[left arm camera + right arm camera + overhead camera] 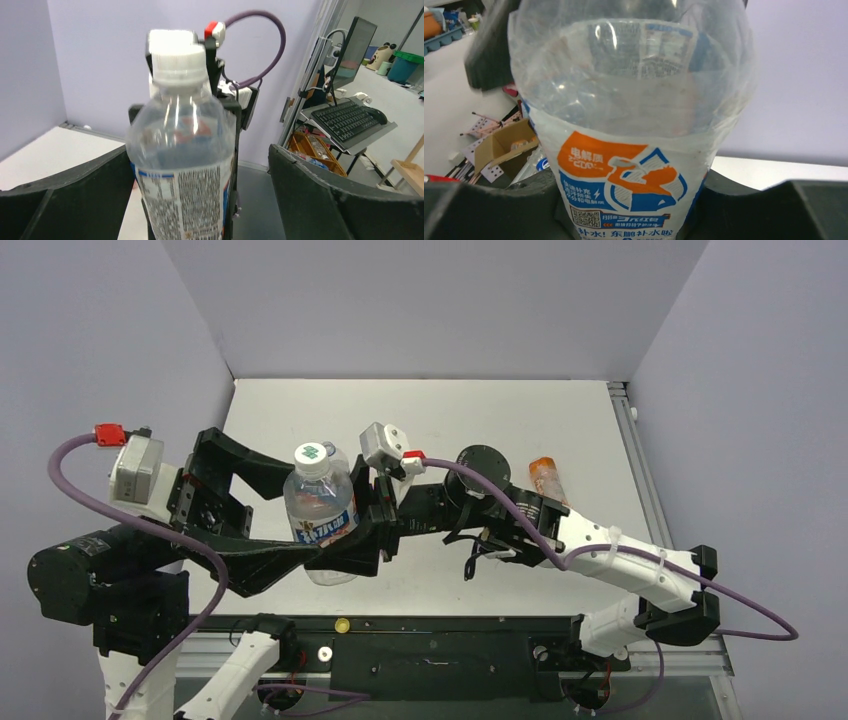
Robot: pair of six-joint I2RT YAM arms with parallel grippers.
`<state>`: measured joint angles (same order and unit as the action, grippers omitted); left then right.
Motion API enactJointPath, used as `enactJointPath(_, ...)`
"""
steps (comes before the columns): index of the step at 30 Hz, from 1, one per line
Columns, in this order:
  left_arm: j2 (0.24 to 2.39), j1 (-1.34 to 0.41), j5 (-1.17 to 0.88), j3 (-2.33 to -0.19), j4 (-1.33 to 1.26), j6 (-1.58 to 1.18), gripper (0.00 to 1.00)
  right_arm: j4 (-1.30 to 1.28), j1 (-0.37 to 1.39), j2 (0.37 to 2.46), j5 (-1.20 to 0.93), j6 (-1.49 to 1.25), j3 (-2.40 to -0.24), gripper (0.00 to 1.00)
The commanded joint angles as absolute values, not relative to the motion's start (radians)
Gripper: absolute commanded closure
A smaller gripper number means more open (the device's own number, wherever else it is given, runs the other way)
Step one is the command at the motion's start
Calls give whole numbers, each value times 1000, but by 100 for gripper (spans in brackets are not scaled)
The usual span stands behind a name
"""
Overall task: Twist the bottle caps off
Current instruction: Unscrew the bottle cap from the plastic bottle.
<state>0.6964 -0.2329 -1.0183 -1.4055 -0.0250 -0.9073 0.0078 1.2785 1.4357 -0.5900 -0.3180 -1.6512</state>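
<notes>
Bottle (322, 508) upright, 9 o'clock of worktop (450, 410) centre, cap (310, 453) on. Right gripper (636, 190) grasps body; left gripper (200, 152) released, astride it. Risk: thin wall yields, bottle spins or tilts when cap twisted.

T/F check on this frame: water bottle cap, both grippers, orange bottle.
1. The water bottle has its cap on. True.
2. The left gripper is clamped on the water bottle. False: its jaws stand wide, with a gap on one side of the bottle.
3. The right gripper grips the water bottle. True.
4. The orange bottle is on the table's left side. False: it is on the right, just behind the right arm.
</notes>
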Motion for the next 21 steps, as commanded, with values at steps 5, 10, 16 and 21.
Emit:
enactJointPath(5, 788, -228, -959, -1558, -63, -925, 3, -252, 1344, 1392, -546, -148, -1703, 74)
enactJointPath(10, 835, -223, -1016, -1620, -105, -985, 3, -337, 1362, 1418, -575, -115, -1751, 73)
enactJointPath(16, 830, -218, -1067, -1600, -102, -989, 6, -369, 1369, 1424, -573, -85, -1795, 73)
enactJointPath(21, 828, -215, -1089, -1609, -99, -987, 22, -401, 1367, 1441, -577, -65, -1829, 74)
